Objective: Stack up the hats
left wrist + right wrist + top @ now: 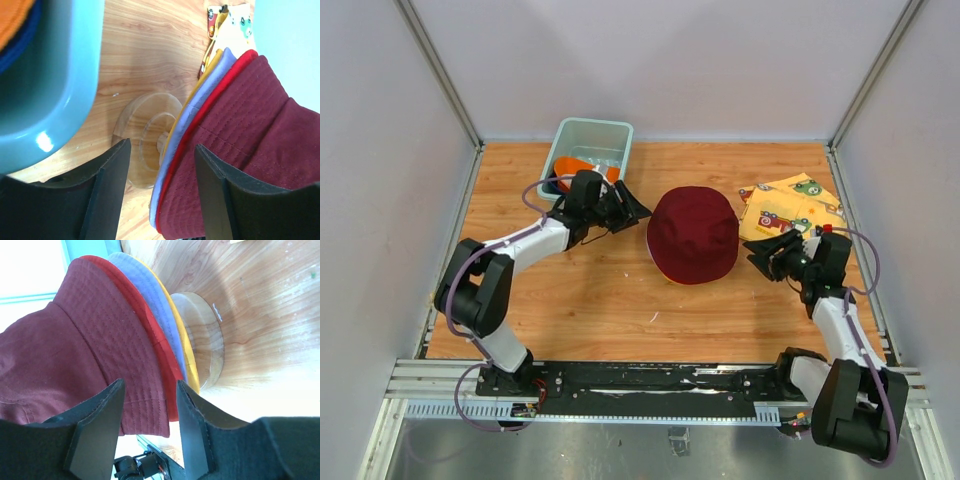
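Observation:
A maroon hat (692, 232) tops a stack on the clear plastic stand in the table's middle. The wrist views show the red (235, 70), lavender (220, 70) and yellow (212, 65) brims under it, and the stand's round base (145, 135). An orange hat (578, 166) lies in the teal tub over a navy one (20, 45). My left gripper (638, 208) is open and empty just left of the stack. My right gripper (760, 250) is open and empty just right of it. The stack also shows in the right wrist view (75, 340).
The teal tub (612, 130) stands at the back left, close behind my left arm. A yellow cloth printed with cars (788, 205) lies flat at the back right beside my right gripper. Grey walls close in the table on three sides.

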{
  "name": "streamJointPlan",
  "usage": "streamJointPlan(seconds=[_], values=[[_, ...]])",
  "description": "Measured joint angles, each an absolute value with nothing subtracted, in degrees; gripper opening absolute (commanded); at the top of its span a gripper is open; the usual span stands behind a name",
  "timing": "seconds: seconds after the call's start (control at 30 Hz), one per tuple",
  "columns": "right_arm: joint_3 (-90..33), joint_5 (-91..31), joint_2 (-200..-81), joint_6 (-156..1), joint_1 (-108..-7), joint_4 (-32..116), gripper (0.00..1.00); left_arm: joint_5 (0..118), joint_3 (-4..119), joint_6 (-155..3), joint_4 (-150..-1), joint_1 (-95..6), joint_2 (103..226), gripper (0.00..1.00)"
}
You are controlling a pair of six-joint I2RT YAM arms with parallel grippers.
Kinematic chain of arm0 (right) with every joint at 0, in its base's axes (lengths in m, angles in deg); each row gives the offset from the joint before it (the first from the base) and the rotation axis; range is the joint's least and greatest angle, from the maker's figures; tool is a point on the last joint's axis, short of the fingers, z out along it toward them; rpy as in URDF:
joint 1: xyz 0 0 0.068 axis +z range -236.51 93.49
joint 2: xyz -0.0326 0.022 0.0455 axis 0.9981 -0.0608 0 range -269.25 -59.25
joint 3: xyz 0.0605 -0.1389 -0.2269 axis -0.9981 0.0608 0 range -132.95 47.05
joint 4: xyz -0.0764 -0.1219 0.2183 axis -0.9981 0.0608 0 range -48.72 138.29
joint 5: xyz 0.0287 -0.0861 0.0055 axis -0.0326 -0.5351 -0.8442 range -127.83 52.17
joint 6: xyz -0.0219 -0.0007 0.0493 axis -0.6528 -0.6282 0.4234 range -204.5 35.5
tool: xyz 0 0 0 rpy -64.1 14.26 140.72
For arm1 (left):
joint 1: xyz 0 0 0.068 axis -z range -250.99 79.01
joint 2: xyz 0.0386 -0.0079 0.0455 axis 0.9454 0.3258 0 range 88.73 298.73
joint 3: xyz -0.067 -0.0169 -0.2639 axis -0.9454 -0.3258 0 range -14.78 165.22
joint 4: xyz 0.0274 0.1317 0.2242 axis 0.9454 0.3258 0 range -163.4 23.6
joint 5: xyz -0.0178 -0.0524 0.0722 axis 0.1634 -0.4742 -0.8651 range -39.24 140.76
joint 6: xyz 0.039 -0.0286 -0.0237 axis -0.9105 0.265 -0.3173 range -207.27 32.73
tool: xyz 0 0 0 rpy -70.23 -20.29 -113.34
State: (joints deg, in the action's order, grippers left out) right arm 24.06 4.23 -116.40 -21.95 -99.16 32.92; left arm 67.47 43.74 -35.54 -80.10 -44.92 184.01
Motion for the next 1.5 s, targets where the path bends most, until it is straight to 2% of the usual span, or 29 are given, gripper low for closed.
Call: streamJointPlan(seconds=[0.33, 0.43, 0.6, 0.8, 0.97, 1.5], values=[[21.20, 3.92, -110.17, -25.19, -100.77, 43.26, 0.49, 66.09, 45.16, -33.20, -75.03, -45.05, 176.30, 0.66], [20.41, 3.81, -109.21, -25.95, -100.80, 44.64, 0.49, 63.25, 49.69, -34.27, -71.79, -45.05, 173.35, 0.71], [17.46, 2.48, -109.75, -27.50, -100.82, 48.62, 0.49, 56.10, 60.09, -38.25, -65.89, -47.39, 169.87, 0.72], [4.74, 0.86, -117.07, -29.87, -100.88, 51.74, 0.50, 51.78, 68.99, -41.46, -57.65, -58.06, 172.69, 0.70], [-3.41, -0.53, -124.42, -31.18, -100.88, 52.03, 0.50, 50.53, 68.57, -43.74, -51.90, -63.06, 177.65, 0.66], [-7.89, -2.48, -131.04, -31.81, -99.97, 52.03, 0.50, 51.12, 65.55, -45.33, -48.71, -65.40, 184.06, 0.61]])
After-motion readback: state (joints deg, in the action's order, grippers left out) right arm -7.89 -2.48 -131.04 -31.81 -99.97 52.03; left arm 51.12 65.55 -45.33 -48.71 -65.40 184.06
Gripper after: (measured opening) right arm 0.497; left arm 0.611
